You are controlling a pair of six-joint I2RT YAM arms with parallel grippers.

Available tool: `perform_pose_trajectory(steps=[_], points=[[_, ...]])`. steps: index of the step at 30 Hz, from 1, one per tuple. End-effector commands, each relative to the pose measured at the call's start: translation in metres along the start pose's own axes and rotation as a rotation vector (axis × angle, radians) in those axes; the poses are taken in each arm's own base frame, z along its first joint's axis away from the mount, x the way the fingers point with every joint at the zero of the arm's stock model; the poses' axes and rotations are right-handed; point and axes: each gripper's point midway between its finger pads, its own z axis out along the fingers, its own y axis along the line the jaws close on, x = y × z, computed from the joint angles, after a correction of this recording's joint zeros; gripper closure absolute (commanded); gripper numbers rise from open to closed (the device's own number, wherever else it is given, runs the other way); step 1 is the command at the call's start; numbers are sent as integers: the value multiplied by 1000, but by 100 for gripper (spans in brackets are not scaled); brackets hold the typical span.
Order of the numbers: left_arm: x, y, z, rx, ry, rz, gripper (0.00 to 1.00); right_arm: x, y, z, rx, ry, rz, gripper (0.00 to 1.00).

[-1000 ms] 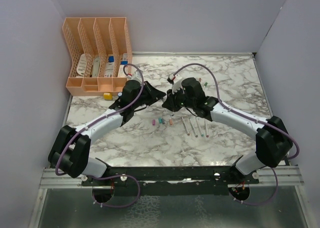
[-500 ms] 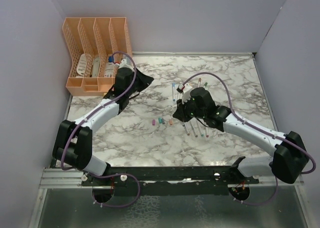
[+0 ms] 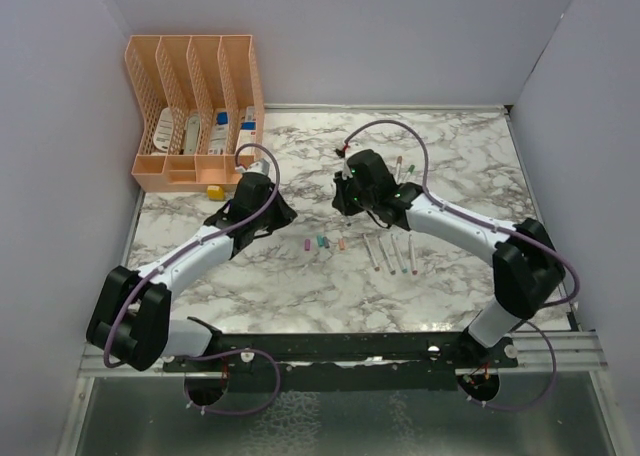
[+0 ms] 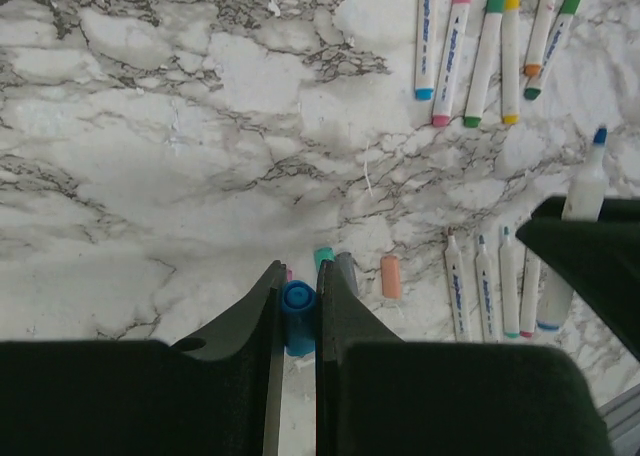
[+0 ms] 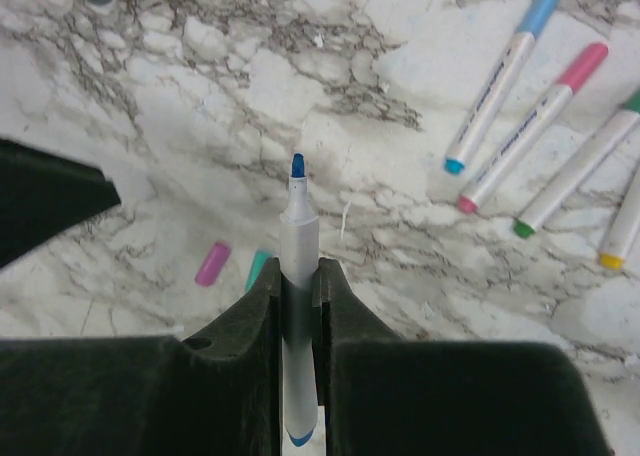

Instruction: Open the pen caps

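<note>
My left gripper is shut on a blue pen cap, held above the marble, back-left of the loose caps. These are a pink cap, a teal one, a grey one and an orange one. My right gripper is shut on an uncapped blue pen, its blue tip pointing away from the wrist. Several uncapped pens lie in a row right of the caps. Several capped pens lie further back. The right wrist view shows a pink cap and a teal cap below the pen.
An orange file organiser stands at the back left with a yellow block in front of it. Grey walls close in the marble table on three sides.
The two grippers were together at the centre, then pulled apart with cap and pen separated. The left gripper swung back-left and returned toward the loose caps. The right gripper moved right, then back.
</note>
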Motion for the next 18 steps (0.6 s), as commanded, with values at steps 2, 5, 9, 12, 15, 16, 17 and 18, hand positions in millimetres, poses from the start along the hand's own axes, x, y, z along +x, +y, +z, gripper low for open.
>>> perform_pose_trajectory(steps=[2, 5, 9, 12, 15, 16, 17, 18], points=[[17, 25, -7, -102, 21, 82, 100, -30, 7, 39, 25, -25, 23, 99], [29, 34, -1, -130, 52, 96, 100, -36, 12, 62, 20, -15, 31, 99], [40, 44, 7, -168, 82, 113, 100, -33, 24, 90, -26, 10, 55, 99], [47, 48, 12, -179, 97, 120, 100, -30, 27, 107, -33, 16, 79, 99], [52, 52, 15, -192, 107, 126, 100, -23, 29, 123, -33, 31, 99, 99], [54, 53, 15, -196, 111, 129, 100, -20, 29, 127, -33, 39, 105, 99], [56, 53, 15, -198, 116, 133, 100, -17, 30, 132, -34, 48, 111, 98], [57, 54, 16, -201, 120, 134, 100, -15, 31, 135, -35, 51, 115, 99]])
